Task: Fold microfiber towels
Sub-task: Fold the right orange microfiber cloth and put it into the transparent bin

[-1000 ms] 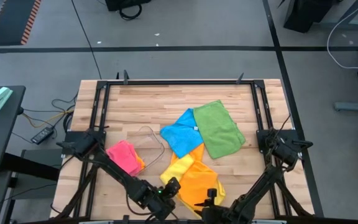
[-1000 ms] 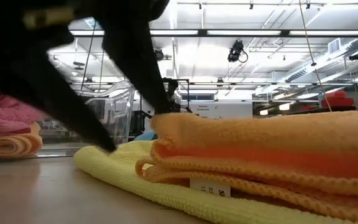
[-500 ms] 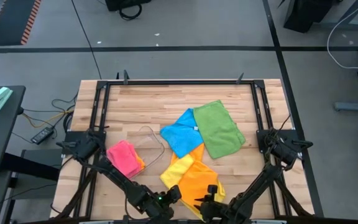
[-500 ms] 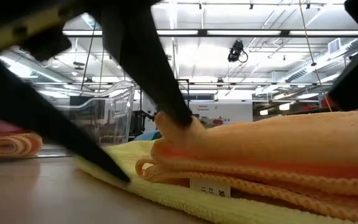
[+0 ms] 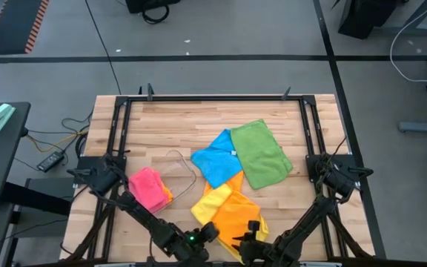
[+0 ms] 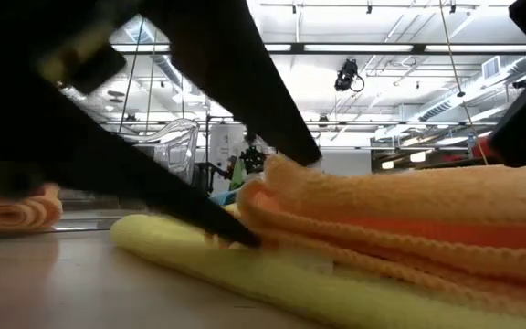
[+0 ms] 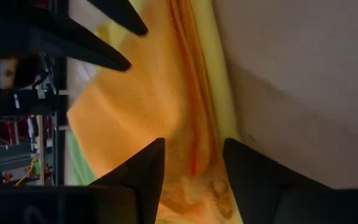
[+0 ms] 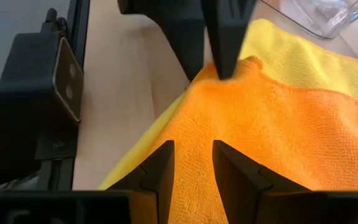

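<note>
A folded orange towel (image 5: 239, 216) lies partly on a yellow towel (image 5: 207, 202) near the table's front edge. My left gripper (image 5: 208, 232) is open at the orange towel's near left corner. One finger is above the corner and one is below it, as the low view (image 6: 281, 206) shows. My right gripper (image 5: 252, 236) is open just over the orange towel's near edge (image 8: 193, 165). Whether it touches the towel, I cannot tell. A blue towel (image 5: 215, 159) and a green towel (image 5: 262, 154) lie flat farther back. My left gripper straddles the orange towel's near left corner (image 8: 244, 65), slanting down from the table's left. Its upper finger (image 6: 277, 119) lies on top of the folded layers. Its lower finger (image 6: 199, 206) lies between the orange towel and the yellow one. The corner humps up against the fingers and rests on the yellow towel.
A folded pink towel (image 5: 148, 187) sits on another folded cloth at the left. A clear plastic tray (image 5: 178, 167) stands between it and the blue towel. A black frame (image 5: 213, 97) rims the table. There is bare wood along the far edge.
My left gripper has gone toward the table's right, into the orange towel's corner, and its lower finger has slid under the edge. The corner has been pushed up into a hump while the rest of the towel stays put. My right gripper has come closer over the towel's near edge.
</note>
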Robot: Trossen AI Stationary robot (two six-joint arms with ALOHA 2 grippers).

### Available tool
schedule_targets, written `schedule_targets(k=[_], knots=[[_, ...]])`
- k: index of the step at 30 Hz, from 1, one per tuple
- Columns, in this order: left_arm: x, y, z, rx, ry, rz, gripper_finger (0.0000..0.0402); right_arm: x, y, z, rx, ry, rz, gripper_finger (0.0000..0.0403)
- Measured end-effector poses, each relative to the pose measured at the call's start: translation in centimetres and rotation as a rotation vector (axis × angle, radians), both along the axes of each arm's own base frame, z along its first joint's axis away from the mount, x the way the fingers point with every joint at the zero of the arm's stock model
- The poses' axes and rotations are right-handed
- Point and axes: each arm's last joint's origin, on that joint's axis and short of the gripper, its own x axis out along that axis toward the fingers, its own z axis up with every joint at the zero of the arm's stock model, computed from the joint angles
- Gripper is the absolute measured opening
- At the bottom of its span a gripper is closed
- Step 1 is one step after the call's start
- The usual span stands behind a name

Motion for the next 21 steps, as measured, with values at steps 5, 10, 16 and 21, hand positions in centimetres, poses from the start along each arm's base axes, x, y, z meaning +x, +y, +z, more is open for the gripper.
schedule_targets(k=[5, 10, 16, 21], knots=[[0.0, 0.1, 0.2, -0.006, -0.007, 0.014, 0.0153, 0.0, 0.0, 0.0, 0.006, -0.001, -0.003, 0.0117], [0.2, 0.3, 0.2, -0.022, 0.003, 0.013, 0.0151, 0.0, 0.0, 0.0, 0.006, -0.002, -0.003, 0.0117], [0.6, 0.8, -0.6, -0.019, 0.035, 0.018, 0.0164, 0.0, 0.0, 0.0, 0.011, -0.003, -0.008, 0.0117], [0.4, 0.4, -0.9, 0.013, 0.023, 0.010, 0.0167, 0.0, 0.0, 0.0, 0.018, -0.005, -0.013, 0.0117]])
